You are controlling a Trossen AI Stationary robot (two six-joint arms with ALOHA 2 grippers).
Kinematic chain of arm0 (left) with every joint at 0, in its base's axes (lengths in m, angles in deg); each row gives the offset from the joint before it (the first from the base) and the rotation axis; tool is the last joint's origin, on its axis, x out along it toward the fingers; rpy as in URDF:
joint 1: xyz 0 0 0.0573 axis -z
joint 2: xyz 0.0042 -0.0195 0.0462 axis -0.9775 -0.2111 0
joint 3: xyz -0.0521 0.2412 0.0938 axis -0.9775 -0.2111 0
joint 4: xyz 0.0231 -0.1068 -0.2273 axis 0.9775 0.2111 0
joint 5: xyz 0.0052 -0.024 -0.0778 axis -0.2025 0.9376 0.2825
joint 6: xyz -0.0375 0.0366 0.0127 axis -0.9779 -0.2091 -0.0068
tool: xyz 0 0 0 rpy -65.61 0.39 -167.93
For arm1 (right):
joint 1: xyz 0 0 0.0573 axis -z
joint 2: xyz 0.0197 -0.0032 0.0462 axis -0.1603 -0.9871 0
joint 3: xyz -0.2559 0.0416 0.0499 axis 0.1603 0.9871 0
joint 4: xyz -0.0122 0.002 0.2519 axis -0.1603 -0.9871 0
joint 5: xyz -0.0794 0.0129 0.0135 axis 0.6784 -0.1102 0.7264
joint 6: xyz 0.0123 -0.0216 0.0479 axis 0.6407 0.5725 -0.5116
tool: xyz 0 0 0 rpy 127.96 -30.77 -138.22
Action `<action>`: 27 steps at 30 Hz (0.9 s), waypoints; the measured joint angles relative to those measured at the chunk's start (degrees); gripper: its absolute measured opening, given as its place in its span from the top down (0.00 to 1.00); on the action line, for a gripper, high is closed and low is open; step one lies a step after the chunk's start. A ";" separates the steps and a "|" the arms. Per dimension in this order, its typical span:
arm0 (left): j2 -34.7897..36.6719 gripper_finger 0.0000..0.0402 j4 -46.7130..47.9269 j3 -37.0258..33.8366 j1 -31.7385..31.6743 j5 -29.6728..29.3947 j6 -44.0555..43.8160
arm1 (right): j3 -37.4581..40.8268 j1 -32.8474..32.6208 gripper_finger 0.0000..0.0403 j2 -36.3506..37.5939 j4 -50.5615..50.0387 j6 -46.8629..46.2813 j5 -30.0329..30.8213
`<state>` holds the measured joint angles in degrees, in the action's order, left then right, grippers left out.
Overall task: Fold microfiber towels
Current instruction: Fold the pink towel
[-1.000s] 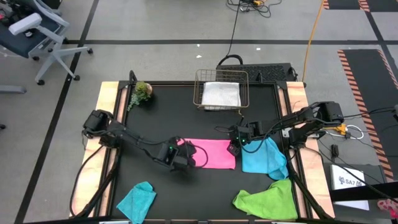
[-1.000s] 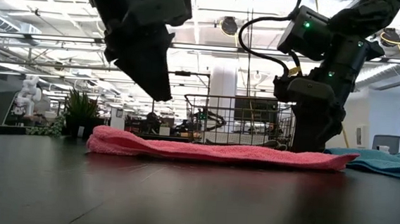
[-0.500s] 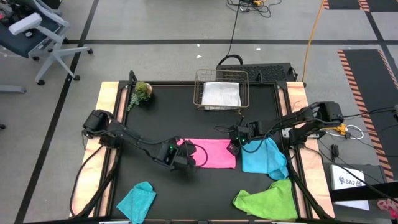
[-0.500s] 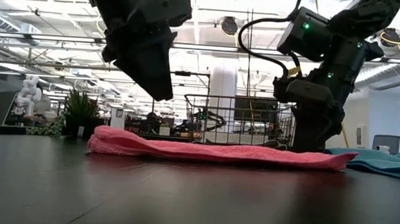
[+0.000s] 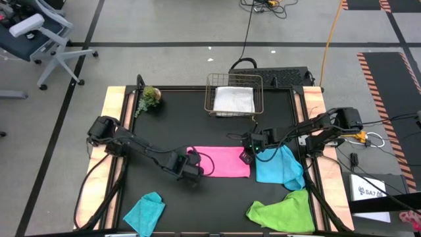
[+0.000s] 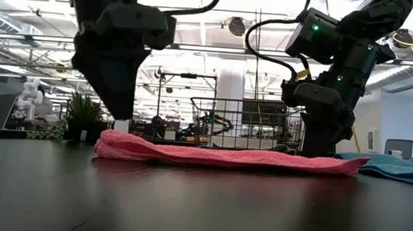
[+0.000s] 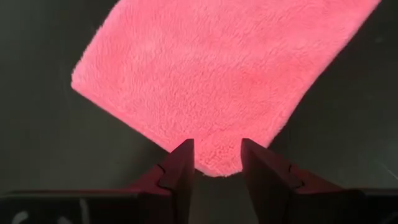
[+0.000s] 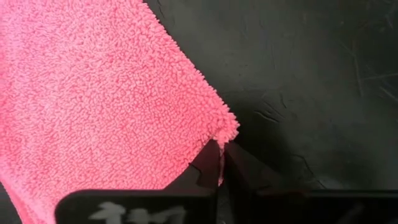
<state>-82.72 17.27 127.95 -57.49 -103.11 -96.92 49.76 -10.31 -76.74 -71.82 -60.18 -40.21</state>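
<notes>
Near edge of worktop (image 5: 197,204), high view: teal towel (image 5: 145,210) crumpled at near-left corner, lime green towel (image 5: 284,210) bunched at near-right; only the teal one partly cut off by the frame's bottom edge.

Mid worktop: hot pink towel (image 5: 223,162) lies flat, already folded to a rectangle. Low view shows it as a thin strip (image 6: 225,157); I can't count layers from there.

My left hand (image 5: 189,168) sits at the pink towel's left end. Left wrist view: fingers (image 7: 180,171) part-open, straddling a towel corner (image 7: 214,165), gap visible either side, not pinching. Low view: hand (image 6: 119,120) tip reaches down to just about the towel's left end; contact w/ worktop hard to make out.

My right hand (image 5: 248,155) is at the pink towel's right end. Right wrist view: fingers (image 8: 208,171) closed tight, nipping the towel's corner edge (image 8: 224,134). Low view: fingertips hidden behind the towel.

Sky blue towel (image 5: 279,166) just right of pink, rumpled, partly under the right arm; only a sliver (image 6: 392,166) shows in low view.

Far side: wire basket (image 5: 212,99) holding white towel (image 5: 233,100), folded. Small plant (image 5: 150,97) at far-left.
</notes>
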 joint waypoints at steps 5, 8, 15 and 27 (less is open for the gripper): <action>0.00 0.67 -4.33 -4.32 0.43 0.00 -3.14 | 0.00 0.00 0.99 0.00 -0.04 0.02 -0.02; 0.00 0.67 -6.73 -7.84 0.43 1.12 -5.09 | 0.00 0.00 0.99 0.00 -0.07 0.04 -0.04; 0.42 0.67 -13.09 -12.41 1.14 1.99 -7.84 | 0.00 0.00 0.99 0.00 -0.07 -0.48 -0.09; 0.26 0.67 -14.28 -12.48 1.26 2.34 -6.26 | -1.57 -0.07 1.00 6.40 0.32 -2.36 -1.32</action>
<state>-82.47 3.00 115.47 -56.23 -100.77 -103.18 48.19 -10.38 -70.34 -71.50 -62.54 -41.52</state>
